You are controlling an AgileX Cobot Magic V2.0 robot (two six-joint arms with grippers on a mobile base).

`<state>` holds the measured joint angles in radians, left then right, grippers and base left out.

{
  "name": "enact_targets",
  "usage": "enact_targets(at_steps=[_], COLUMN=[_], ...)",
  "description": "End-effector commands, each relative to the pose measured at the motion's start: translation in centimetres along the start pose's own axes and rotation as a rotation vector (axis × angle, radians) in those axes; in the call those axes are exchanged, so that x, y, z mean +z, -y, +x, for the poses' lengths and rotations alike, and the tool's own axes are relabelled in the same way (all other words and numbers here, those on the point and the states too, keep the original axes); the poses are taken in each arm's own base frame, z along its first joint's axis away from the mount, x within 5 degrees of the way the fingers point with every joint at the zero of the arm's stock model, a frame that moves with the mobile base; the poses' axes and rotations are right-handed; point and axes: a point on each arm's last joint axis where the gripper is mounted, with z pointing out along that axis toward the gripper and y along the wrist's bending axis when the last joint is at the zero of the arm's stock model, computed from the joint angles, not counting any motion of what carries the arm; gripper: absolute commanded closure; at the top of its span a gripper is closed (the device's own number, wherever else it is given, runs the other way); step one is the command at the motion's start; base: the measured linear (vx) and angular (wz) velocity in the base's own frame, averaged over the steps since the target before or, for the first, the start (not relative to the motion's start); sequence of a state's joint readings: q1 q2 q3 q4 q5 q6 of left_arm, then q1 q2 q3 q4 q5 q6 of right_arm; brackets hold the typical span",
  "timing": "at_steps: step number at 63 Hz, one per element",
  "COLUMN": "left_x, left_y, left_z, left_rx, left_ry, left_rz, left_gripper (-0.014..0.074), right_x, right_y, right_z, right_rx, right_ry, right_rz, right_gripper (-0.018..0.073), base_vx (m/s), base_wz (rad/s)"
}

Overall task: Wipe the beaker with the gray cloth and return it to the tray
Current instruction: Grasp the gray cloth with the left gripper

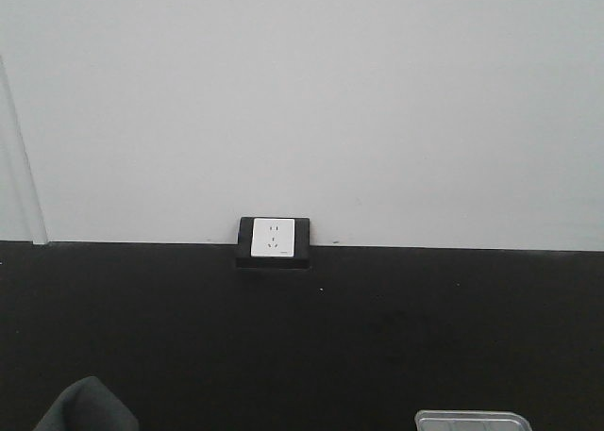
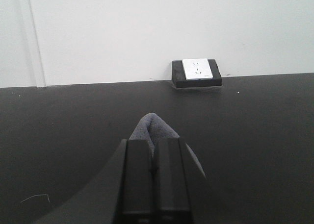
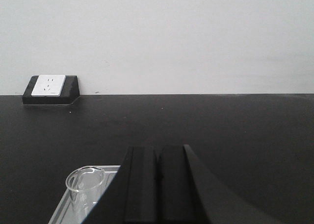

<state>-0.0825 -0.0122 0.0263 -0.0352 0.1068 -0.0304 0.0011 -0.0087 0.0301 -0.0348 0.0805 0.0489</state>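
Observation:
The gray cloth (image 2: 158,130) rests on the black table beyond my left gripper (image 2: 153,141), which is shut and holds nothing; a fold of the cloth (image 1: 85,407) also shows at the bottom left of the front view. The clear glass beaker (image 3: 84,185) stands upright in the metal tray (image 3: 68,208), just left of my right gripper (image 3: 157,148), which is shut and holds nothing. The tray's far rim (image 1: 472,418) shows at the bottom right of the front view. Neither gripper shows in the front view.
A white wall socket in a black housing (image 1: 274,241) sits at the back edge of the black table (image 1: 377,337) against the white wall. It also shows in the left wrist view (image 2: 196,72) and the right wrist view (image 3: 49,88).

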Motion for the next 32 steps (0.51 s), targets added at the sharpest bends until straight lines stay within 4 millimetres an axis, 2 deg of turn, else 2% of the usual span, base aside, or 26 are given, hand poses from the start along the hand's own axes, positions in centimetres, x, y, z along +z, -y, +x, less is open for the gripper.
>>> enact_targets(at_steps=[1,14,32], left_x=[0.0,0.0,-0.1], left_y=[0.0,0.0,0.0], left_z=[0.2,0.2,-0.9], left_rx=[-0.011,-0.011,-0.011], left_ry=[0.063,0.066,0.186], left_rz=[0.006,0.006,0.01], left_gripper=[0.0603,0.0603,0.0603], right_x=[-0.1,-0.1,-0.1], right_y=[0.0,0.0,0.0], right_z=[-0.6,-0.6,-0.9], right_rx=[-0.007,-0.007,-0.007], right_ry=[0.085,0.085,0.114], right_rz=[0.001,0.001,-0.001], right_gripper=[0.0571,0.0571,0.0571], base_vx=[0.01,0.0,0.0], base_wz=[-0.01,0.0,0.0])
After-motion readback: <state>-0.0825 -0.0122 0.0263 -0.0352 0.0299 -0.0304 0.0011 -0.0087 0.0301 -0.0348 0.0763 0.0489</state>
